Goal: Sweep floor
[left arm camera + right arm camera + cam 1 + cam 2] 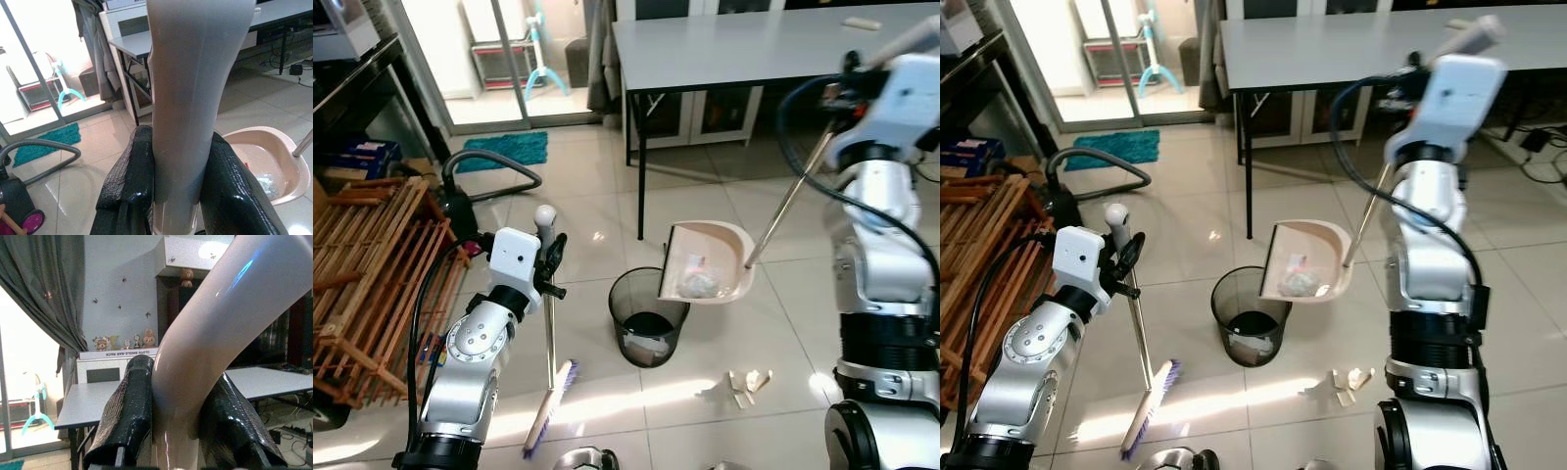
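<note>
Beige plastic dustpan (710, 262), perhaps crumpled paper.

Beige dustpan (705, 262) (crumpled litter inside) tilted above black bin (648, 316), broom (549, 403) upright beside.

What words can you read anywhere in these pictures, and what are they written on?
One line of print runs along the front edge of the white shelf under the little figurines, seen in the right wrist view. It is small but reads "CLOTH SINGLE-BAR RACK".
No readable words or numbers on the dustpan, the broom, the bin or the table.
</note>
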`<state>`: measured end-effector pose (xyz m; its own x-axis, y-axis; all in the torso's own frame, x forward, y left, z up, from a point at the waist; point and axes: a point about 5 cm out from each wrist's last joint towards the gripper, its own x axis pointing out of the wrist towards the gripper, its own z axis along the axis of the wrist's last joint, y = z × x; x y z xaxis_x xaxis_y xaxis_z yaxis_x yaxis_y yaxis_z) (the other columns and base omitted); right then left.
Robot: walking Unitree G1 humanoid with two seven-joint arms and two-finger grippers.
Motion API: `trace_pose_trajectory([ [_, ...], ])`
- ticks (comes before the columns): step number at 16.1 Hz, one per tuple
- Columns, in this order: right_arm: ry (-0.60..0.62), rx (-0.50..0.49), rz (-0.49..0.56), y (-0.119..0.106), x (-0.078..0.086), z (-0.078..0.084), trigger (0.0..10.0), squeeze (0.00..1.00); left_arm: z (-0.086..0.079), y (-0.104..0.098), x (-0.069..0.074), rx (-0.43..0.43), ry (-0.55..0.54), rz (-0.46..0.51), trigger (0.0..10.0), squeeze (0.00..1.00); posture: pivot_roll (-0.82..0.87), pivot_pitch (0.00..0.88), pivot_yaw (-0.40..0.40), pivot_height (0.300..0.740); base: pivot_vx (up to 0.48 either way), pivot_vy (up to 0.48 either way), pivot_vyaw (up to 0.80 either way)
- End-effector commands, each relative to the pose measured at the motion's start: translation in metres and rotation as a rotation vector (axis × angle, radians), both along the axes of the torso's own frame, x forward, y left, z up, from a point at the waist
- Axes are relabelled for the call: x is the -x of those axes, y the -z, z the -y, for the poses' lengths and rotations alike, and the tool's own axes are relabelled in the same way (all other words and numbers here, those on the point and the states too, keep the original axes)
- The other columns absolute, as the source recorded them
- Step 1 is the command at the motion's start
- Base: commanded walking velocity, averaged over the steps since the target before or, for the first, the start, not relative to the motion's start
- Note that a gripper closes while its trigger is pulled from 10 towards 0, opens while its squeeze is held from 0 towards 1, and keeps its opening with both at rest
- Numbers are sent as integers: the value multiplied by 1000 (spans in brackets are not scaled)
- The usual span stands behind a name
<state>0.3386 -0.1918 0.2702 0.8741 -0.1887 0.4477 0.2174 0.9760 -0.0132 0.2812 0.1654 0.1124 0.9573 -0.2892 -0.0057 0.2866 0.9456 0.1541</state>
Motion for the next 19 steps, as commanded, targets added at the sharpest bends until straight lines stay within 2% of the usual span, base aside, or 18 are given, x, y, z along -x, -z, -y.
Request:
trace_pose_trajectory([
  [1,-26,9,75,-9,3,-7,10000,0,-3,-4,-2,-16,-13,15,10000,0,12,41,78,740,0,0,0],
  [3,-58,36,89,-2,2,-19,10000,0,-2,-5,-3,-17,-10,15,10000,0,16,43,77,740,0,0,0],
  [7,-130,211,135,14,-1,-54,10000,0,-2,-7,-3,-20,-15,19,10000,0,38,60,70,740,0,0,0],
  [9,-113,236,158,18,-3,-60,10000,0,-3,-10,-2,-21,-16,25,10000,0,55,76,67,740,0,0,0],
  [12,-59,213,178,23,-13,-61,10000,0,-12,-10,8,-44,-28,15,10000,0,105,128,58,740,0,0,0],
  [16,72,145,144,31,-24,-47,10000,0,-20,-10,26,-55,-56,-16,10000,0,151,193,52,740,0,0,0],
  [17,108,134,146,30,-29,-46,10000,0,-22,-9,36,-58,-59,-34,10000,0,153,202,46,740,0,0,0],
  [19,99,119,169,25,-29,-49,10000,0,-22,-8,38,-56,-59,-43,10000,0,144,205,46,740,0,0,0],
])
